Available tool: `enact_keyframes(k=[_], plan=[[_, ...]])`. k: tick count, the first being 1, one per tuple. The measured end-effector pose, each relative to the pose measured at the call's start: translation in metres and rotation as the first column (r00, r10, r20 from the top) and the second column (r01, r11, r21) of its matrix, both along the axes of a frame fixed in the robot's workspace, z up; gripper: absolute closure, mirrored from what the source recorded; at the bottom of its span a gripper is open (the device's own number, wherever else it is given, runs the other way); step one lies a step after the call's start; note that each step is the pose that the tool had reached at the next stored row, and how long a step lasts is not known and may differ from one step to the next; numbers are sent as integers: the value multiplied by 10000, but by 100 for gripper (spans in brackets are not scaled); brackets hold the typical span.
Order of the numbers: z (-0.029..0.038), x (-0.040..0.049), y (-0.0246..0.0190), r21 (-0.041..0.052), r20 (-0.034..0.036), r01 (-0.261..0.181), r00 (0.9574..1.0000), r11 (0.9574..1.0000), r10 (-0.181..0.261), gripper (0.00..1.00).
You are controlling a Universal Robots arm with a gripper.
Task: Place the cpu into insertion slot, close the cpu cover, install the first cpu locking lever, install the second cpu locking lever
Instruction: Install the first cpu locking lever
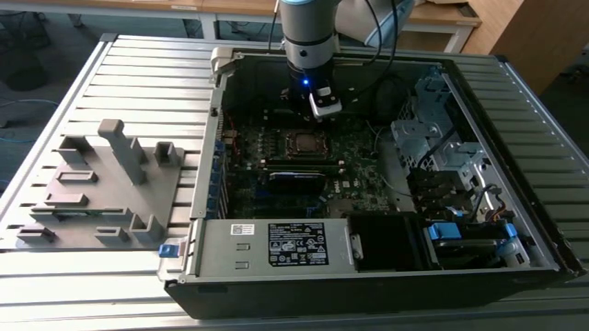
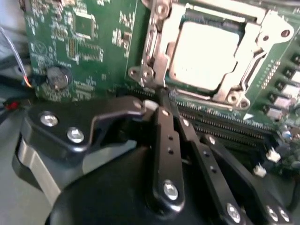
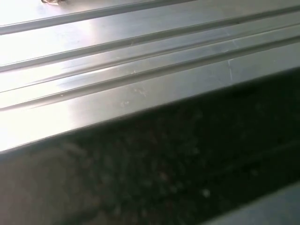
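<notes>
Ribbed grey metal table [image 1: 138, 69] under an opened desktop computer case [image 1: 515, 227], wooden furniture behind. Inside the case, green motherboard [image 2: 89, 42] lying flat; cpu [image 2: 208, 54] seated in the socket near the board's middle, dull silver top facing up, also seen as a small square in the exterior view [image 1: 305, 142]. Cpu cover [image 2: 159, 51] down around the chip, silver frame bordering its edges, chip top exposed through the open centre. Thin locking lever [image 2: 165, 96] running along the socket's edge nearest the gripper, its end right at the fingertips. Gripper [image 2: 161, 104] poised at the socket corner, black fingers [image 2: 166, 140] drawn together with tips meeting at the lever end; actual pinch on the lever not discernible. Long black memory slots [image 2: 225, 126] just beside the socket, between it and the gripper body. Round coin cell [image 2: 57, 76] on the board, well apart from the socket. In the exterior view, arm [image 1: 308, 41] descending vertically into the case over the far side of the socket, blue light lit on the wrist. Power supply with white label [image 1: 294, 245] along the near edge of the case; drive bays [image 1: 432, 131] toward the exterior view's right. Grey fixture block [image 1: 101, 186] with upright posts on the table toward the exterior view's left, apart from the case. First wrist view: ribbed table surface [image 3: 117, 70] beside a dark edge.
</notes>
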State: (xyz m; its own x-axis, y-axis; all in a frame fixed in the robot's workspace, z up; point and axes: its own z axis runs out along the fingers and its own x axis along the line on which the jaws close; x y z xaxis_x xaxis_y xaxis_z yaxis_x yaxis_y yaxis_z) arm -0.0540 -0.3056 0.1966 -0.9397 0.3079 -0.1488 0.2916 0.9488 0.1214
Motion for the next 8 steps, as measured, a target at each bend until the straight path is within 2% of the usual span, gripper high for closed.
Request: enact_keyframes(k=[4, 8], plan=[[45, 0, 0, 0, -2, 0, 10000, 10000, 0, 90], [133, 0, 0, 0, -2, 0, 10000, 10000, 0, 90]])
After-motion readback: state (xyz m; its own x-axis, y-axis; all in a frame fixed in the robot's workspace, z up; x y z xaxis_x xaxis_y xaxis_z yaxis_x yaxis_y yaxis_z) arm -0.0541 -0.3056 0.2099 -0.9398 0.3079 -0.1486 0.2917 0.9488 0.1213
